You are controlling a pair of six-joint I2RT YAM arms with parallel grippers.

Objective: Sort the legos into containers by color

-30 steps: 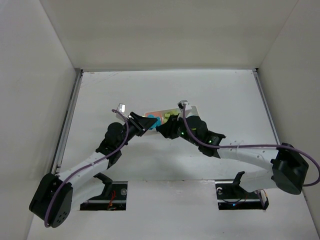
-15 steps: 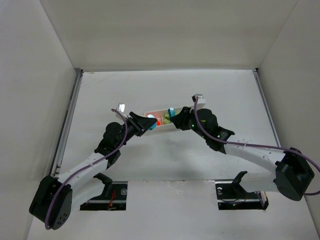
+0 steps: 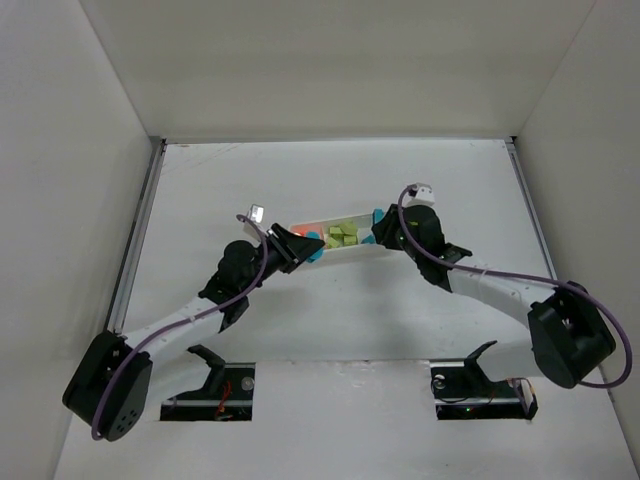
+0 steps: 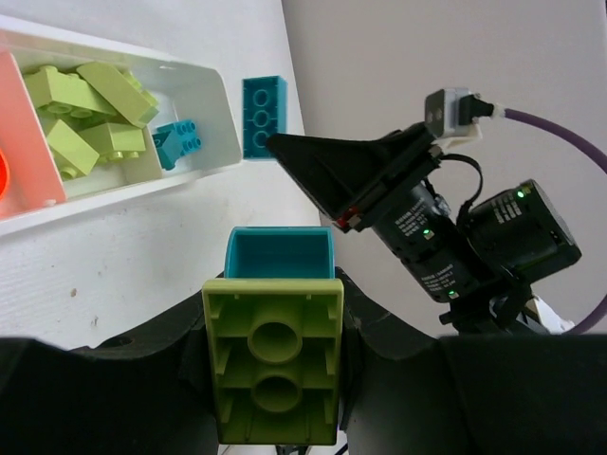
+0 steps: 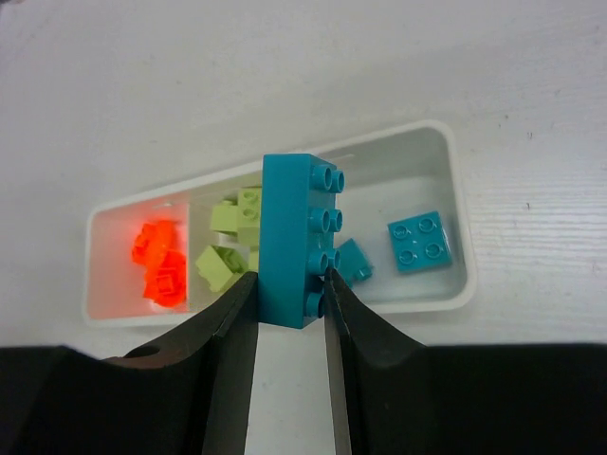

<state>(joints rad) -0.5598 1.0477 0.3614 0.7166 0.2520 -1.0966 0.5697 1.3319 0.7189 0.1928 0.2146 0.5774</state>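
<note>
Bright, even, diffuse top light. Faint soft shadow along tray (image 5: 408, 175) near edge. Orange cast on tray wall by red bricks (image 5: 156, 265). Fingers (image 5: 218, 370) below tray dark, soft-focus.

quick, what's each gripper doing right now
left gripper: closed on a yellow-green lego, cyan piece at its end
right gripper: closed on a cyan lego

top: high, behind, far | wrists: close, angled down | shared: tray (image 5: 398, 180)
</note>
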